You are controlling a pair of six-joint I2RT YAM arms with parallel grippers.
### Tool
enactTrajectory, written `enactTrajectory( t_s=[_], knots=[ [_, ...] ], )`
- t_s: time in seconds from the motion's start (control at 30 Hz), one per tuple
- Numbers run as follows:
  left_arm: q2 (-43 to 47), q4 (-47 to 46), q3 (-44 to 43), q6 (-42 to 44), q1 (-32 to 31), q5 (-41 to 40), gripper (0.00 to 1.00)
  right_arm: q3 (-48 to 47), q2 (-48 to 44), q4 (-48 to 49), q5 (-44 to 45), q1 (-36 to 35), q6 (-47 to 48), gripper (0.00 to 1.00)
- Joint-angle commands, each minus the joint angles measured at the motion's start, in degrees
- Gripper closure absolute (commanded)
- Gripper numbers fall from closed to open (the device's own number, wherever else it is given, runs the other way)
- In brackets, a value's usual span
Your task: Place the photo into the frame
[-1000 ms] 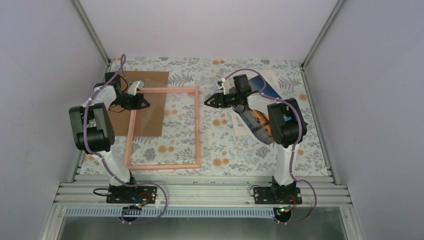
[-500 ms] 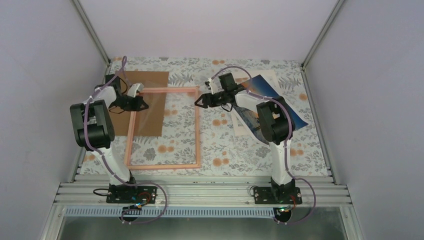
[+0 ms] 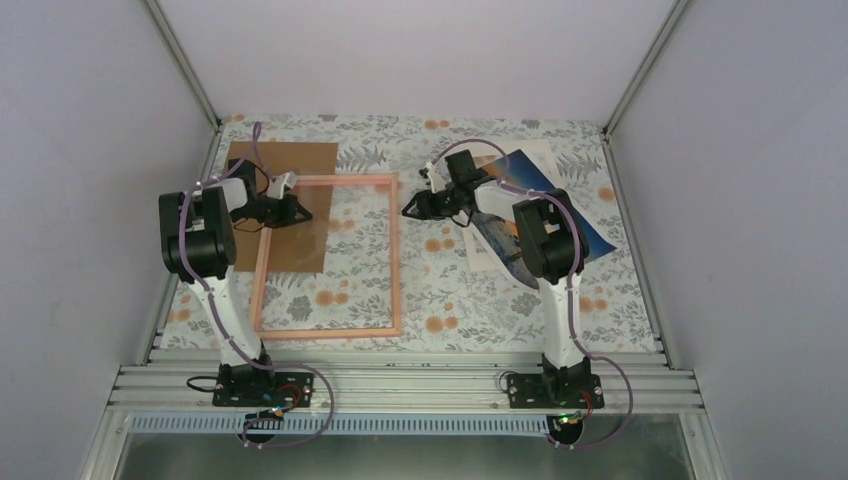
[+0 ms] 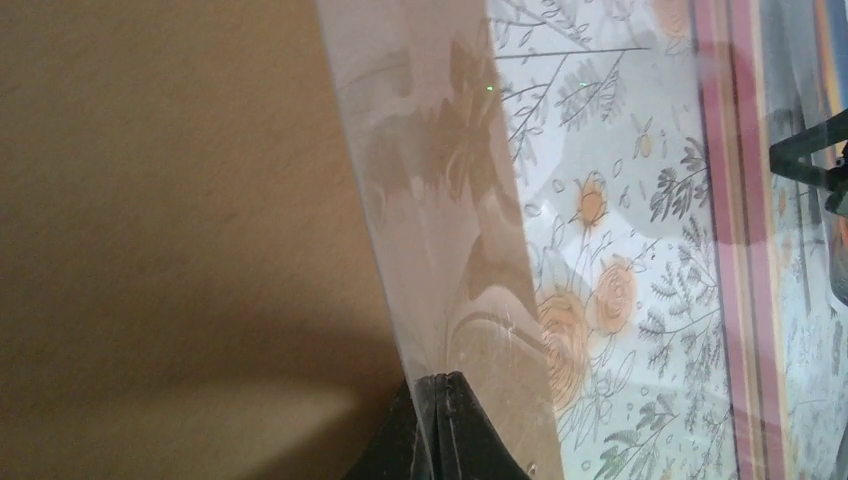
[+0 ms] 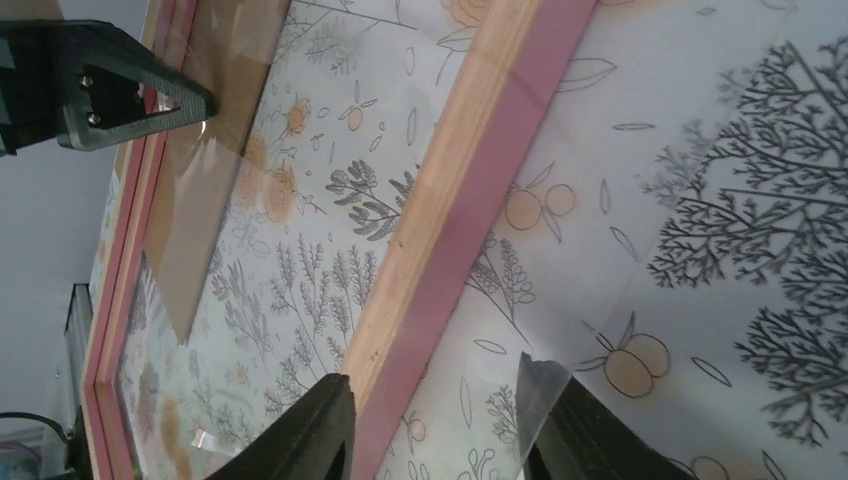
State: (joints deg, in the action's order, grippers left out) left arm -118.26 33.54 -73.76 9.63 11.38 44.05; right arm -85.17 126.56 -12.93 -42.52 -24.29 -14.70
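— Photo (image 3: 527, 174): where?
— Flat on the surface's (image 3: 450, 290) far right, partly under the right arm (image 3: 545, 240), apart from the frame (image 3: 394, 270).
— Grip?
— Left jaws pinched on a clear sheet's (image 4: 450, 230) edge over the cardboard (image 3: 300, 160); right jaws partly open, closing on the sheet's edge just right of the frame's right rail.

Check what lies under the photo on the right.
A white sheet lies beneath the photo, showing past its far and near edges. The photo and the right arm hide the rest of it.
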Motion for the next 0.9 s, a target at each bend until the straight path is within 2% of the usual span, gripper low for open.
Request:
enactTrajectory(
  t_s=[0.0, 0.17, 0.3, 0.5, 0.7, 0.87],
  knots=[
    [-1.72, -4.36, 0.45, -0.57, -3.31, 5.84, 0.98, 1.13, -2.03, 0.49, -3.02, 1.01, 0.48, 0.66],
    [0.72, -10.8, 4.61, -4.81, -8.02, 11.73, 0.98, 4.72, -7.76, 0.25, -7.09, 6.08, 1.47, 0.96],
    [0.06, -15.64, 5.19, -9.81, -12.47, 11.44, 0.98, 7.14, -12.81, -1.96, -10.0, 10.0, 3.46, 0.96],
    [-6.4, -19.84, 0.48, -15.76, -18.68, 4.55, 0.98, 12.59, -15.12, -4.88, -9.24, 14.33, 7.28, 0.96],
    [-15.45, -17.98, -11.42, -16.53, -21.22, 0.2, 0.98, 13.64, -15.55, -4.83, -7.48, 17.59, 8.53, 0.96],
    [-22.51, -14.11, -23.31, -16.03, -25.06, 2.51, 0.98, 13.88, -15.81, -5.56, -5.66, 19.43, 9.42, 0.96]
  ],
)
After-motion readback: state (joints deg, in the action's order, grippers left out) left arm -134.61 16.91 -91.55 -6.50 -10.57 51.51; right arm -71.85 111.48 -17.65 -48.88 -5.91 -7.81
